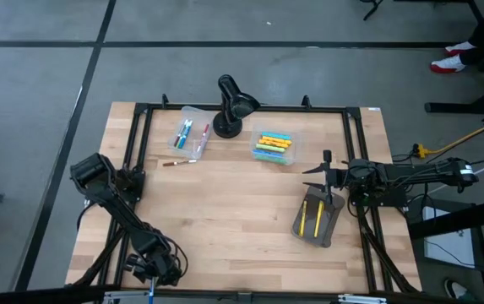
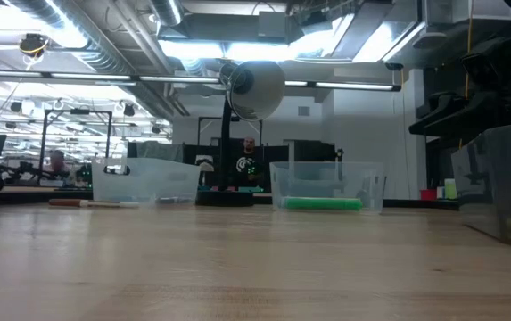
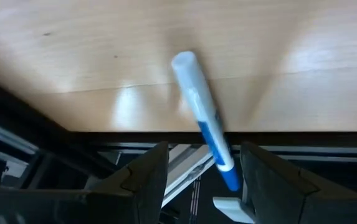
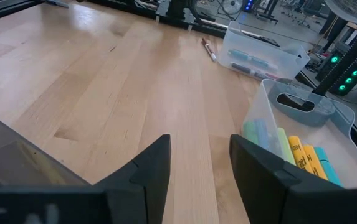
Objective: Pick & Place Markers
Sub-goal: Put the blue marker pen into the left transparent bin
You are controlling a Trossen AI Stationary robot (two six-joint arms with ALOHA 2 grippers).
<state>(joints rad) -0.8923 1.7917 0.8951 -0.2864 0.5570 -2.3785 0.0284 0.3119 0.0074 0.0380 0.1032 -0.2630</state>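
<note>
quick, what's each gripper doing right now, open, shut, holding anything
Left gripper: at the table's near edge, a blue and white marker between its fingers; whether it is gripped cannot be told.
Right gripper: open, empty.

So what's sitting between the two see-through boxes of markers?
The black desk lamp stands between the left box and the right box, its base on the wood. The high view shows this best.

The left arm folds back from its base at nine o'clock down to the surface's front edge at about seven o'clock, where the left hand has its dark fingers parted. The right arm reaches in from three o'clock, its right hand well above the surface, fingers spread apart.
</note>
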